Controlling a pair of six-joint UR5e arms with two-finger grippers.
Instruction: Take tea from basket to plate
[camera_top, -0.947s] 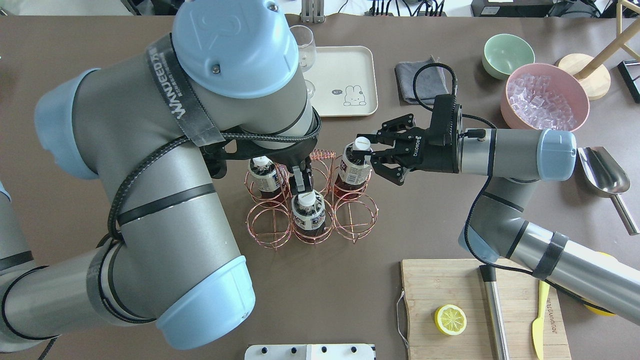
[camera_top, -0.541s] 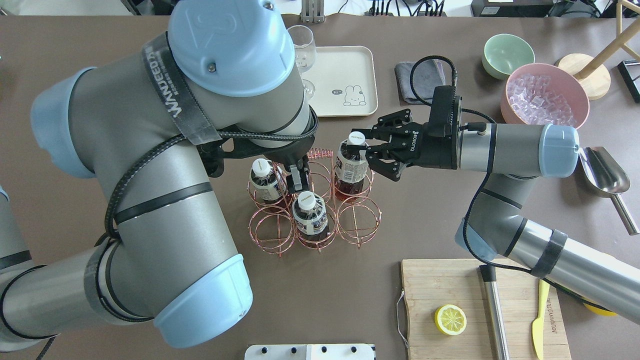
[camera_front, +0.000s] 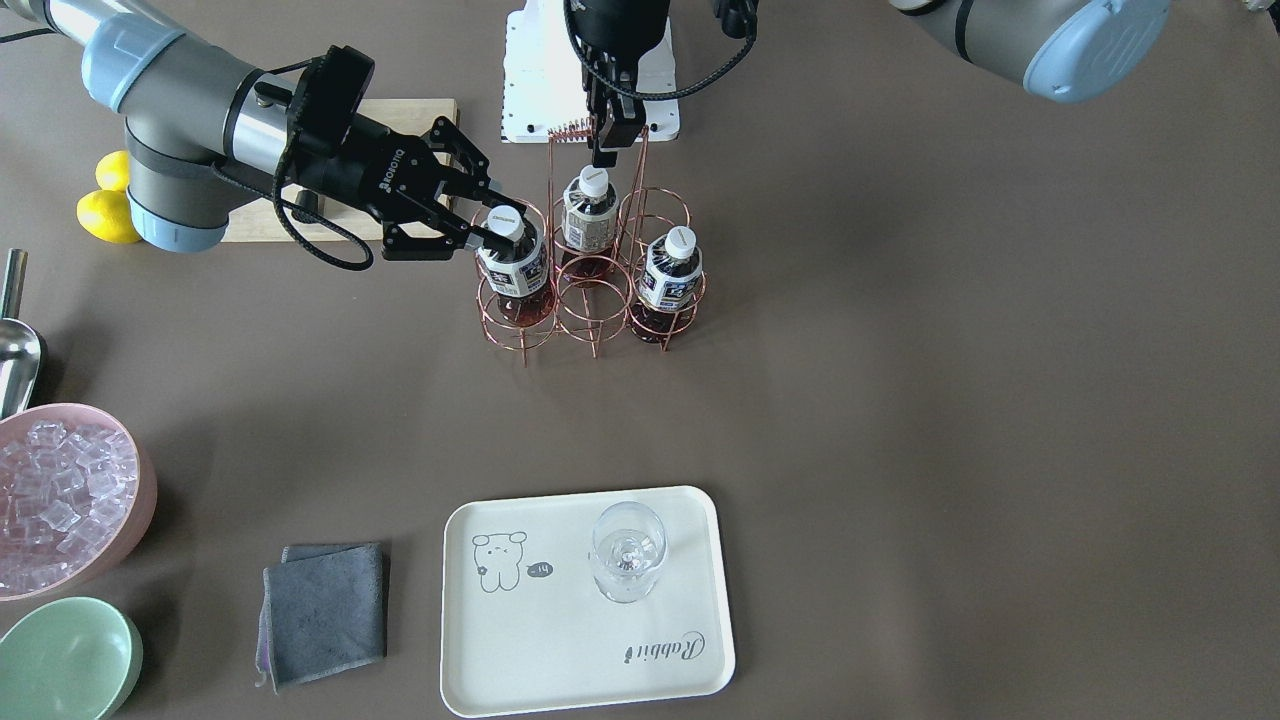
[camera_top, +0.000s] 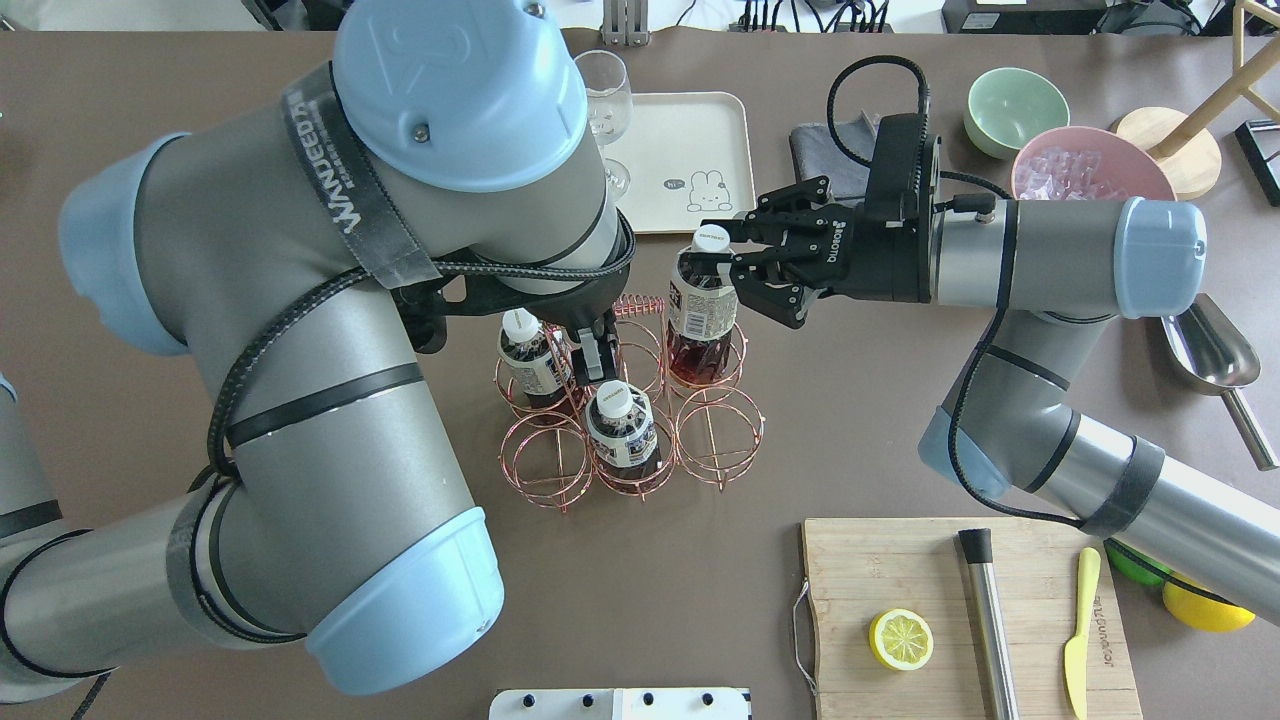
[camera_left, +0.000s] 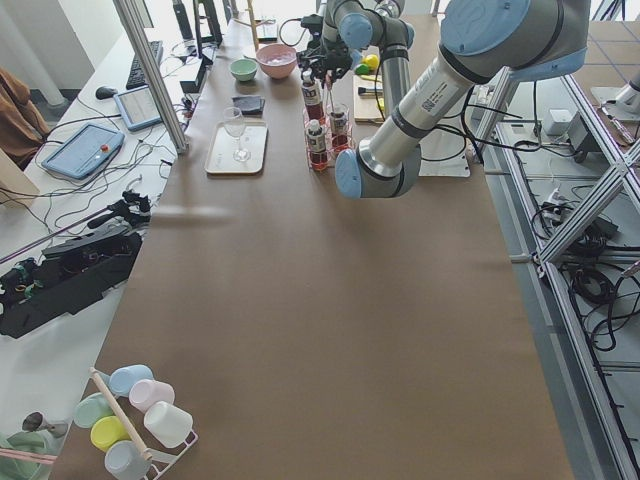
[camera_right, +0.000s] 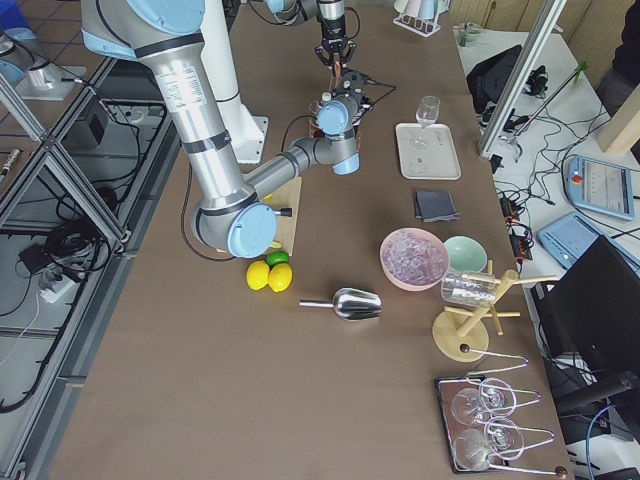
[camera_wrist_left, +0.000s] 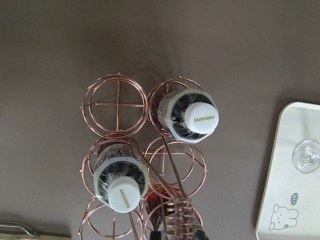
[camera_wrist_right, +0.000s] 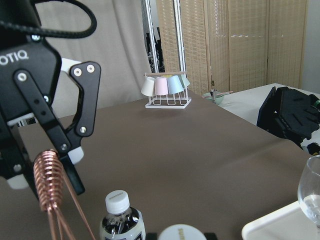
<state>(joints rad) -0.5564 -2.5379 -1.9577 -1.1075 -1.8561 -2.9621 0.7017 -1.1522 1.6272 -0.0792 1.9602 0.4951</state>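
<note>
Well, the right claw (camera_top: 706, 250) is closed on the tea (camera_top: 703, 312), upright, cap up, base seemingly inside the basket (camera_top: 640, 305).

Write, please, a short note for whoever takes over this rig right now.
Right hand: shut on the neck of the tea.
Left hand: shut on the coiled handle top of the basket, steadying it.
The tea stands higher than the other two bottles, but its base is not yet clear of its corner cell.
The plate holds only a wine glass.
Left to do: lift the tea out, carry it over, set it beside the glass, release.
</note>
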